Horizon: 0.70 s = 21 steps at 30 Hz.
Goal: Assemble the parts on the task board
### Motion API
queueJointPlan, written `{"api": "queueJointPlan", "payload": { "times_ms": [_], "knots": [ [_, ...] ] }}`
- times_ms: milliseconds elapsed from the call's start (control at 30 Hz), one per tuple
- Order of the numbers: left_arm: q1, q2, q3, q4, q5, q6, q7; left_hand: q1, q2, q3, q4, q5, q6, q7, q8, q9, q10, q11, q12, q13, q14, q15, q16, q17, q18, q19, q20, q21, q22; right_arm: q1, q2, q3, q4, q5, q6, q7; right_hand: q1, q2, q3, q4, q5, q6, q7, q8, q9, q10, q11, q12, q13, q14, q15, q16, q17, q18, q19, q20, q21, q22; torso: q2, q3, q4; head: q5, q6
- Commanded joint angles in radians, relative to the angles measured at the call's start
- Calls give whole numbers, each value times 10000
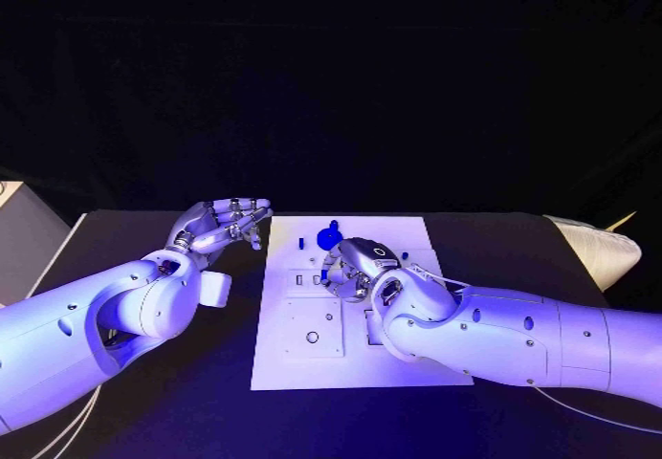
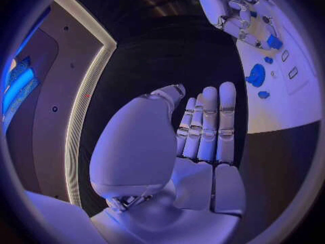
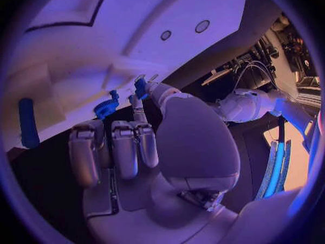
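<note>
The white task board [image 1: 297,368] lies in the middle of the table. A round blue part [image 1: 328,236] stands near its far edge, and the left wrist view shows it too [image 2: 256,75] with a smaller blue piece [image 2: 263,94] beside it. My right hand [image 1: 362,266] hovers over the board's middle and pinches a small blue part [image 3: 140,87] between thumb and a fingertip. A toothed blue part [image 3: 106,107] sits just past those fingers. My left hand [image 1: 221,225] is raised beside the board's far left corner, fingers stretched out [image 2: 206,124], holding nothing.
A long blue part [image 3: 27,122] lies on the board away from the right hand. The board has several slots and round holes [image 1: 313,337] in its near half. A pale object [image 1: 600,249] sits at the table's far right, and a grey box [image 1: 21,229] at the far left.
</note>
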Motion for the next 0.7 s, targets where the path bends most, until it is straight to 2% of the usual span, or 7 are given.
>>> {"api": "queueJointPlan", "payload": {
  "times_ms": [33,233,700],
  "knots": [
    [3,29,6,21,-43,72,50,-105,-9,3,36,-50,-18,-12,35,9,58,-19,55,12,-81,-6,43,-13,164,-64,5,50,11,-20,49,0,-95,-333,115,-181,-78,-10,-26,30,-68,-38,-12,65,-8,1023,-14,22,2634,1040,66,65,2635,-145,1047,20,47,2630,-5,-6,-10,28,-25],
    [2,42,6,1,-43,79,50,-105,-9,3,36,-50,-18,-12,35,9,58,-19,55,12,-81,-6,43,-13,164,-64,5,50,11,-54,92,-2,-236,-350,135,-166,-98,-23,-29,32,-70,-39,-11,69,-7,1023,-12,22,2634,1040,65,65,2635,-145,1047,21,47,2630,-4,19,-4,49,-24],
    [1,72,5,-31,-43,87,53,-111,-5,6,36,-49,-21,-13,35,12,56,-20,52,11,-79,-9,49,-18,164,-69,3,58,12,-94,182,-5,-344,-260,152,-59,-136,-49,-36,36,-95,-44,-10,76,-4,1023,-9,22,2634,1040,62,65,2635,-145,1047,23,47,2630,-13,10,-20,84,-46]
  ]
}}
